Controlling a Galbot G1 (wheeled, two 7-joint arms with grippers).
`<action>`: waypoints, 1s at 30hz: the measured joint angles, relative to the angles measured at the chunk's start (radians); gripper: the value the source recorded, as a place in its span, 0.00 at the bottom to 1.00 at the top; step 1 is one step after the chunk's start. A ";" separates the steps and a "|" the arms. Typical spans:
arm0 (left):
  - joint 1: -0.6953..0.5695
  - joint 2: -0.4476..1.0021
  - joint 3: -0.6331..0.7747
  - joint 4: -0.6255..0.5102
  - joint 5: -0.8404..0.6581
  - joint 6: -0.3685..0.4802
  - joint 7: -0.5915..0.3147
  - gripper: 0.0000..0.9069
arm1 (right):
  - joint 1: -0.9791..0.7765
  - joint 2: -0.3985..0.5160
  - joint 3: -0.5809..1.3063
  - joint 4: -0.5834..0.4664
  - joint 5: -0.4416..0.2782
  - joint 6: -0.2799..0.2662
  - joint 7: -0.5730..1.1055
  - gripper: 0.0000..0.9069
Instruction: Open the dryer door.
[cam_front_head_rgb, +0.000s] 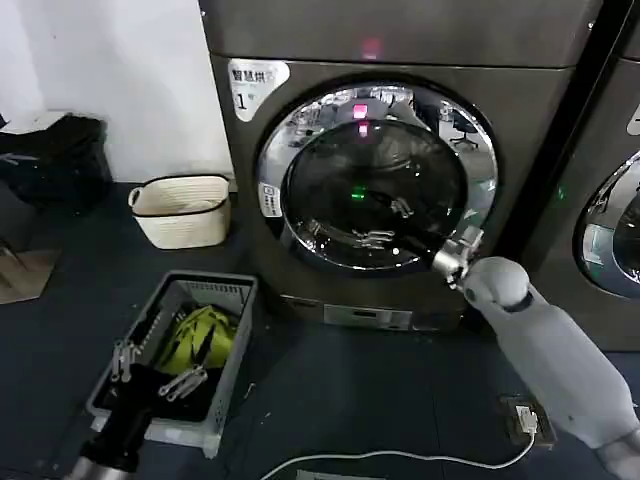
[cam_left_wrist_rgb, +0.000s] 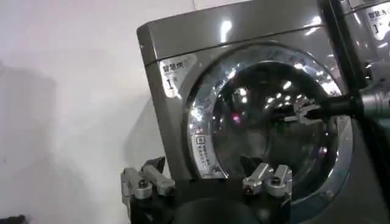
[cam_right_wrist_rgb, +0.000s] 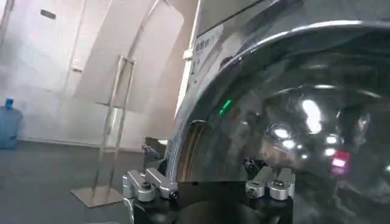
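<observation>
A dark grey dryer (cam_front_head_rgb: 400, 180) stands against a white wall, a white sticker marked "1" (cam_front_head_rgb: 255, 85) at its upper corner and a red light (cam_front_head_rgb: 371, 48) glowing on its top panel. Its round door (cam_front_head_rgb: 377, 175), a chrome ring around dark glass, fills most of the front and sits shut against the machine.

The right gripper (cam_front_head_rgb: 452, 262) reaches up from the robot's right on a pale grey arm and sits in front of the door's dark glass, inside the chrome ring. In the right wrist view its fingers (cam_right_wrist_rgb: 149, 184) stand spread apart, with the curved glass close in front of them.

The left gripper (cam_front_head_rgb: 150, 372) hangs low on the robot's left over a grey crate (cam_front_head_rgb: 232, 365) holding something yellow-green. Its fingers (cam_left_wrist_rgb: 143, 181) are apart and hold nothing.

A cream basket (cam_front_head_rgb: 182, 209) sits on the dark floor beside the dryer. A second grey machine (cam_front_head_rgb: 610, 200) stands partly seen at the right edge, and a white cable (cam_front_head_rgb: 400, 457) lies on the floor.
</observation>
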 joint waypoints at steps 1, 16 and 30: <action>0.001 -0.002 0.000 0.000 0.000 0.000 0.000 1.00 | 0.010 0.007 -0.011 -0.009 -0.001 -0.001 0.003 1.00; 0.010 0.001 -0.004 -0.014 -0.001 -0.002 0.000 1.00 | 0.130 0.118 -0.115 -0.156 -0.021 0.009 -0.005 1.00; 0.011 0.003 -0.009 -0.015 -0.001 -0.004 0.001 1.00 | 0.205 0.222 -0.152 -0.266 -0.039 0.009 -0.007 1.00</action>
